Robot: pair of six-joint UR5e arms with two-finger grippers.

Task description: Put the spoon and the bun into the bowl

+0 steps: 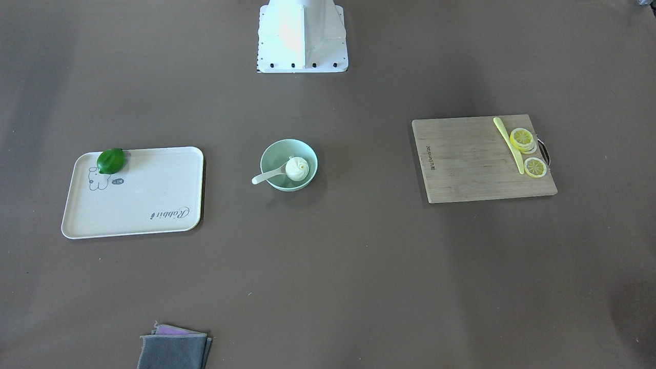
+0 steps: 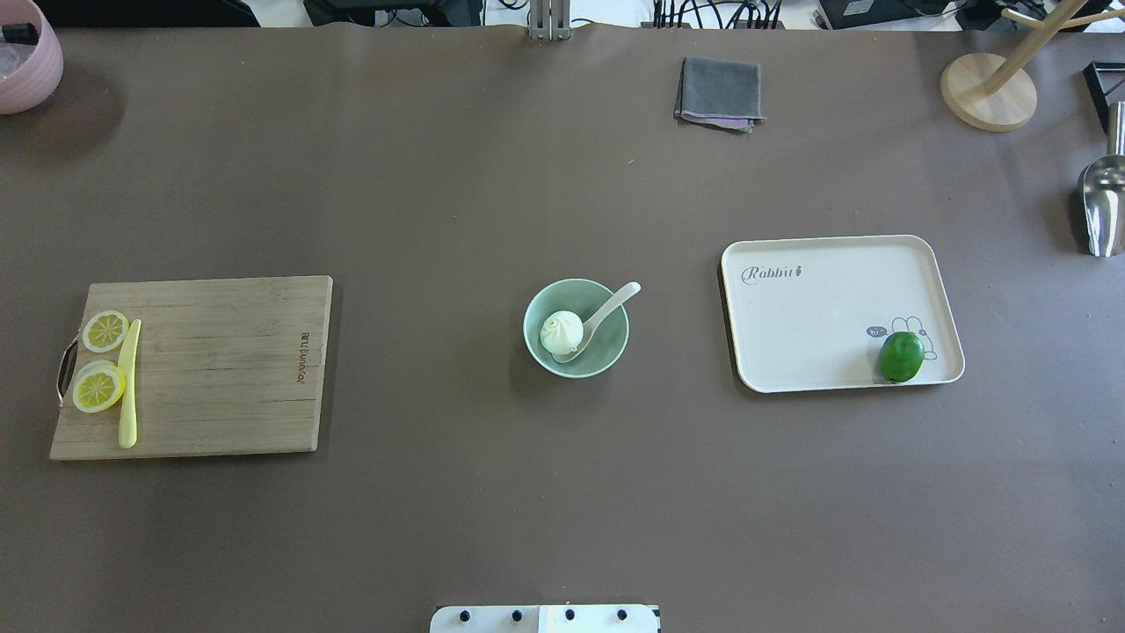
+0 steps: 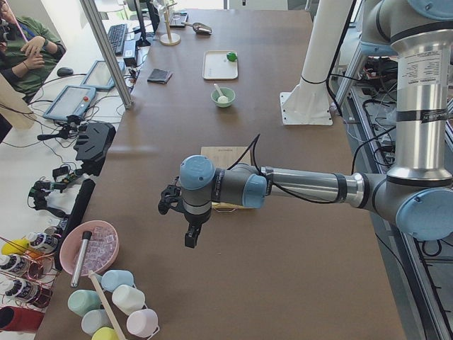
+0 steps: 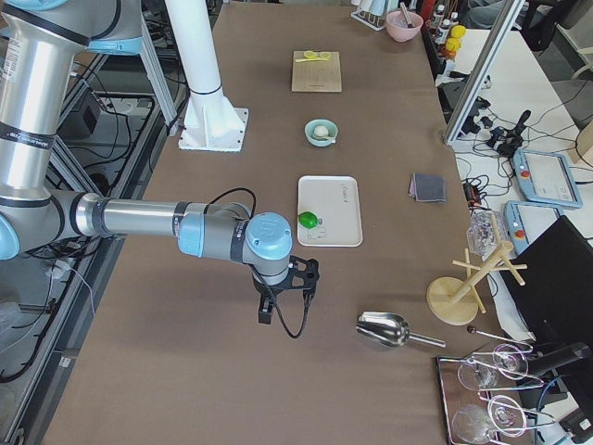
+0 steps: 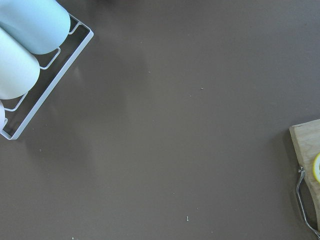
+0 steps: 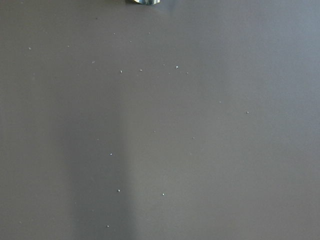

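The pale mint-green bowl point(image 2: 608, 348) stands at the table's centre and also shows in the front view point(image 1: 274, 153). The white pleated bun point(image 2: 561, 331) lies inside it. The cream-white spoon point(image 2: 608, 308) has its scoop in the bowl beside the bun, with its handle leaning over the rim. My left gripper point(image 3: 190, 239) hangs over the table's left end, beyond the cutting board and far from the bowl. My right gripper point(image 4: 278, 320) hangs over the right end, past the tray. Both show only in the side views, so I cannot tell whether they are open or shut.
A wooden cutting board point(image 2: 220, 369) on the left carries lemon slices point(image 2: 98, 387) and a yellow-green knife point(image 2: 129, 382). A cream tray point(image 2: 817, 308) on the right holds a lime point(image 2: 902, 356). A grey cloth point(image 2: 719, 92), a metal scoop point(image 2: 1100, 198) and a wooden stand point(image 2: 989, 92) lie at the far side.
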